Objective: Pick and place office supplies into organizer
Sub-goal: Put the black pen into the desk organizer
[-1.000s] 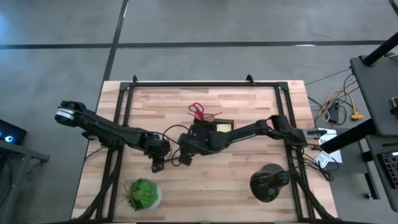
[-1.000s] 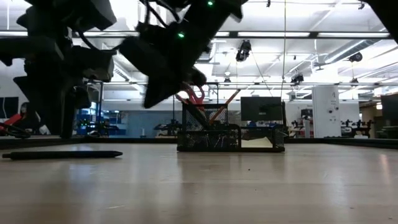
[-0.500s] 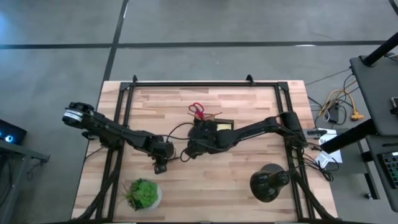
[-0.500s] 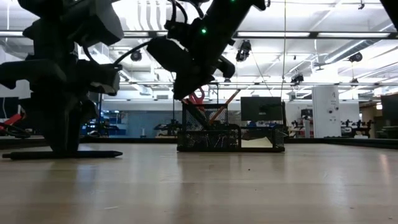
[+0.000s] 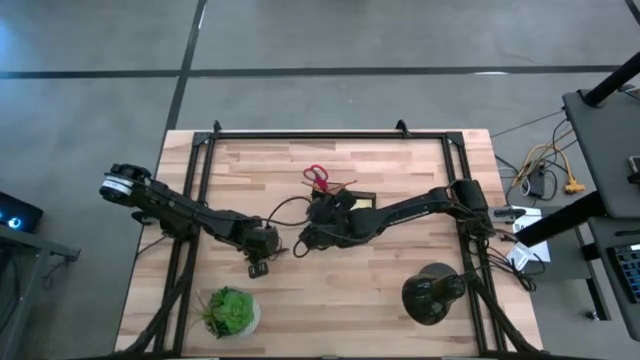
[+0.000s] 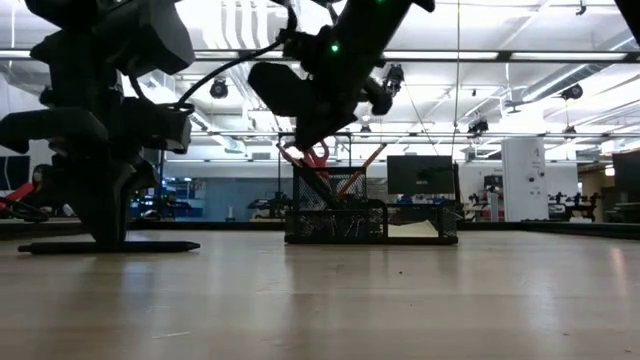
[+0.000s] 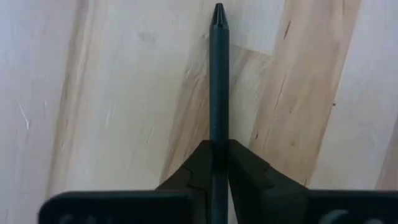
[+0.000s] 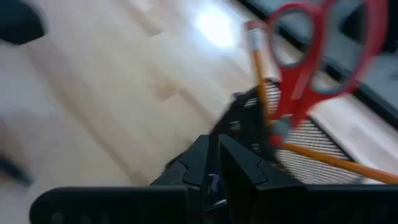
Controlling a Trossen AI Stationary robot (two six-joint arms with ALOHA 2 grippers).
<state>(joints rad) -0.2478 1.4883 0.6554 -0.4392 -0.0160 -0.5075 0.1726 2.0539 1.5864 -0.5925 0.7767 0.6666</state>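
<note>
Your left gripper (image 7: 218,163) is down at the table (image 5: 400,170), and its fingers (image 7: 194,171) are pinching a black pen (image 7: 217,81) that lies flat on the wood; in the left wrist view the pen runs straight out between the two fingers with its tip pointing away from them. In the low view that same pen (image 6: 110,246) lies on the table under the left arm. Your right gripper (image 8: 214,163) hangs above the table just beside the organizer (image 5: 352,203), with its fingers pressed together; you cannot tell from these views whether anything small sits between them. The organizer (image 6: 370,220) stands near the middle of the table, a black mesh box with a taller cup at one end. The red-handled scissors (image 8: 311,62) and an orange pencil (image 8: 258,68) stand upright in that cup, handles up. A green potted plant (image 5: 230,310) sits at the table's near left edge, and a round black object (image 5: 432,292) sits toward the near right.
</note>
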